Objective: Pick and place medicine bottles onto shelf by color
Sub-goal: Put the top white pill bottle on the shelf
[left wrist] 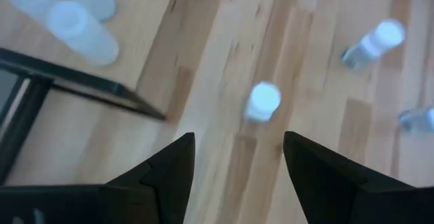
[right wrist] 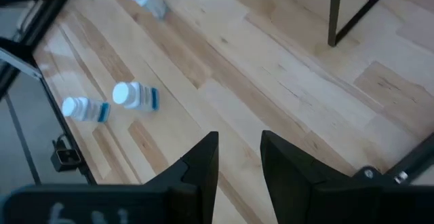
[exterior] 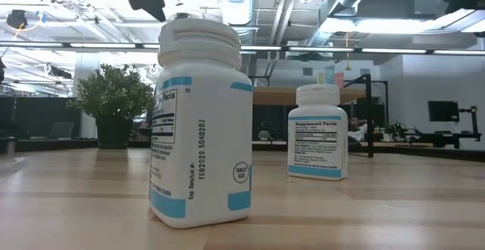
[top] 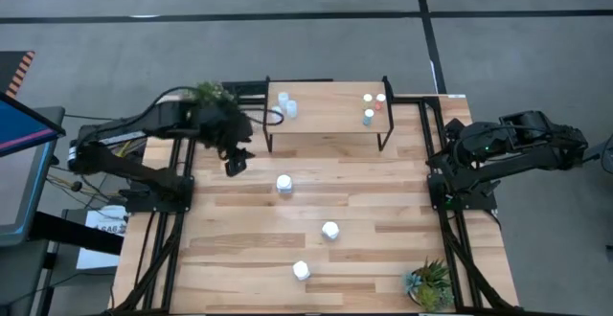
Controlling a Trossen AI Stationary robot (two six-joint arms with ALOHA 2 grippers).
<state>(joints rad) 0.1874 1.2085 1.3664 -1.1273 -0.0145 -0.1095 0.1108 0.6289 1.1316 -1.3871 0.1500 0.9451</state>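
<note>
The shelf [top: 326, 129] stands at the table's far side. On its left end stand three pale-blue bottles [top: 286, 105], which also show in the left wrist view [left wrist: 81, 20]. On its right end stand small yellowish, reddish and teal bottles [top: 374, 105]. Three white bottles stand upright on the table: one near the shelf [top: 284, 184], one in the middle [top: 330, 230] and one near the front [top: 301, 271]. My left gripper [top: 235, 163] hovers open and empty by the shelf's left legs, the nearest white bottle [left wrist: 262, 102] ahead of it. My right gripper [right wrist: 239, 156] waits only partly open and empty at the table's right edge.
A potted plant [top: 213, 94] stands at the far left by my left arm, another plant [top: 429, 282] at the near right corner. The shelf's black legs [left wrist: 81, 85] are close to my left gripper. Bare tabletop lies between the white bottles and the shelf.
</note>
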